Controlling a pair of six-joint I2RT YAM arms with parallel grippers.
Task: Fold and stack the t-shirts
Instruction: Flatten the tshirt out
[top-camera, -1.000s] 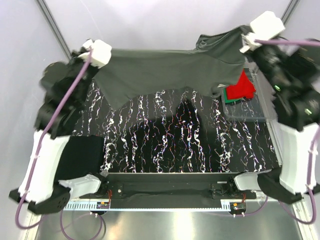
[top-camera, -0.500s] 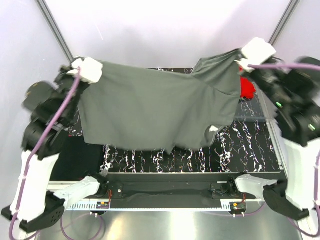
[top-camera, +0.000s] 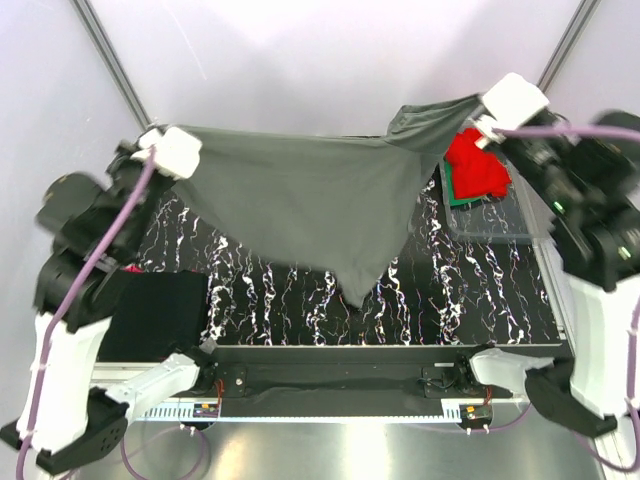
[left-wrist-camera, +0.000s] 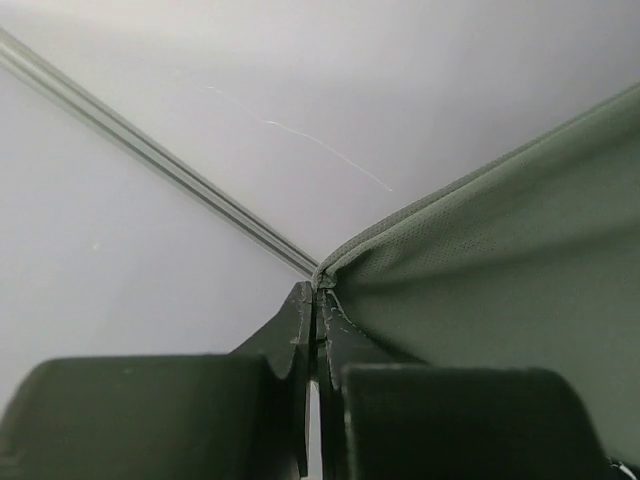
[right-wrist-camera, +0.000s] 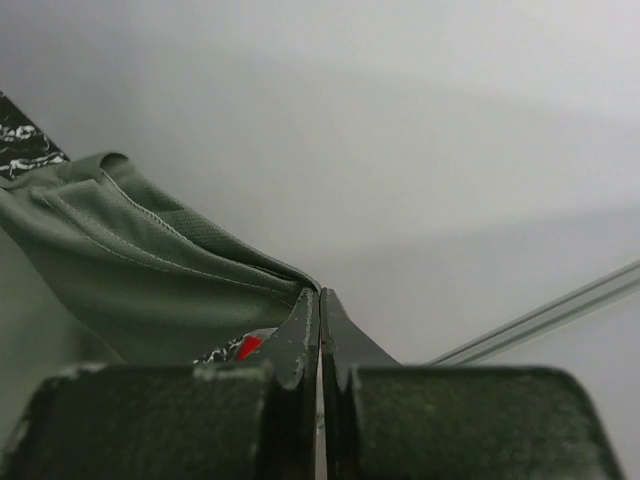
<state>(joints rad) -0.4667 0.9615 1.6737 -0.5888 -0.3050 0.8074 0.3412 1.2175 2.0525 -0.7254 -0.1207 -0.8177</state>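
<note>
Above the desk, a dark grey shirt hangs stretched between the two arms, clear of the black, white-veined surface. The left fingers, pressed together, pinch one hemmed corner of the cloth at the far left. The right fingers, likewise pressed together, pinch a bunched edge of it at the far right. Between the two grips the upper edge runs nearly straight, and the cloth below narrows to a point that dangles over the middle of the desk. A red shirt lies on a green shirt at the far end of a clear tub on the right side, just beside the raised right corner. A black shirt, folded flat, lies at the near left of the desk.
</note>
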